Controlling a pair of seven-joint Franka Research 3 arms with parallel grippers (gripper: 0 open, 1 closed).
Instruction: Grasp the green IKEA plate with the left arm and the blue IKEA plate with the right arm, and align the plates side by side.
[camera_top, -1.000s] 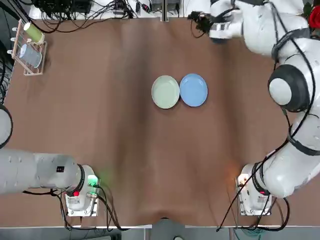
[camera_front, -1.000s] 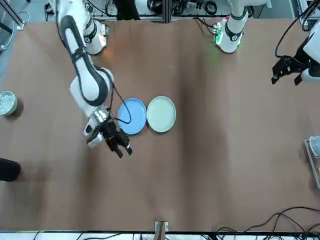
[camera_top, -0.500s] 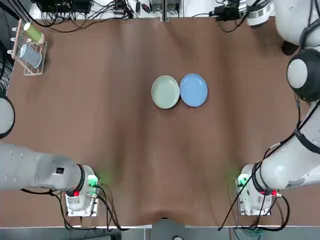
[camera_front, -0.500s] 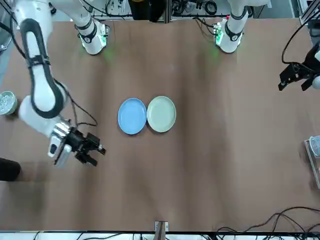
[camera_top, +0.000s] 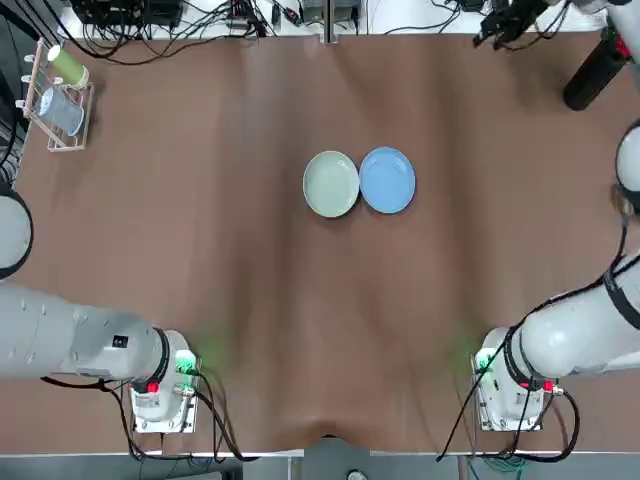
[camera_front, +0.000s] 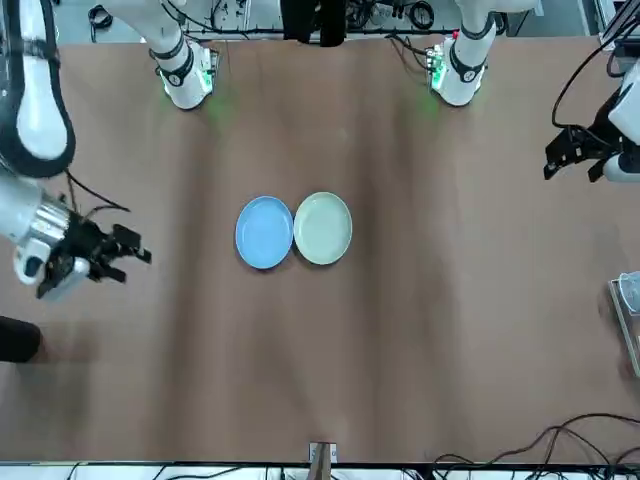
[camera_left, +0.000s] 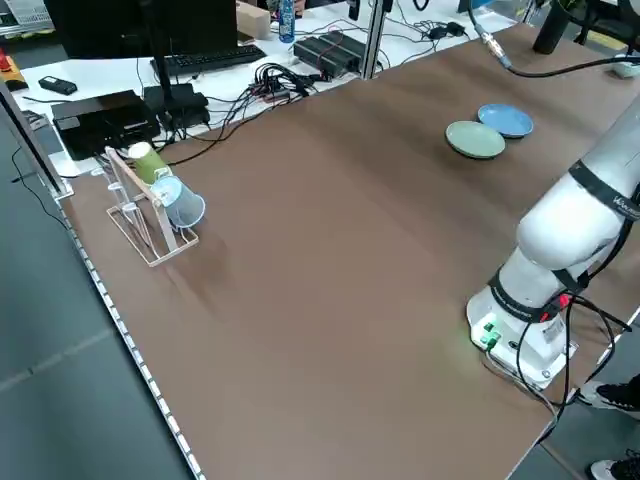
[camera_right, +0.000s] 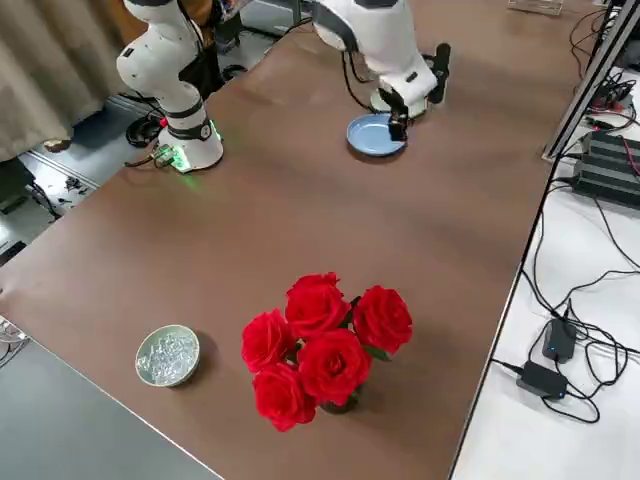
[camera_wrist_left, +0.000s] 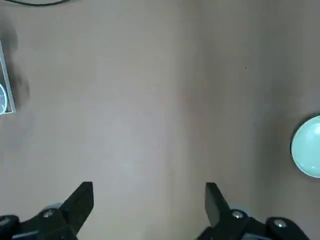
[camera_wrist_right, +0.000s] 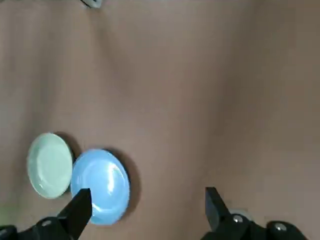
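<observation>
Green IKEA plate (camera_top: 331, 184): lies flat near the middle of the brown table (camera_top: 200, 250), on the robot's left side of the pair; nothing holds it.
Blue IKEA plate (camera_top: 387, 180): lies flat just beside the green one, on the robot's right; the two rims meet or nearly meet, and from overhead the plates sit in a level row.
Same pair across the table: in the front view the blue plate shows on the left and the green on the right, rims touching.
Right gripper (camera_front: 118, 248): hangs over the far right part of the table, well apart from the plates; its fingers are spread wide with nothing between them. Its wrist camera looks down on both plates from a height.
Left gripper (camera_front: 572, 160): hangs over the robot's left side of the table, well apart from the plates; its wrist view shows the two fingers held wide apart and empty, with only an edge of the green plate in sight.
Arm bases: both stand at the near edge of the table, each with a green light lit.
Cup rack (camera_top: 58, 95): stands at the far left corner, holding a green cup and a clear one on their sides.
Red roses (camera_right: 320, 345): a bunch stands near the far right edge.
Small bowl (camera_right: 167, 355): sits near the roses, filled with something pale and glittering.
</observation>
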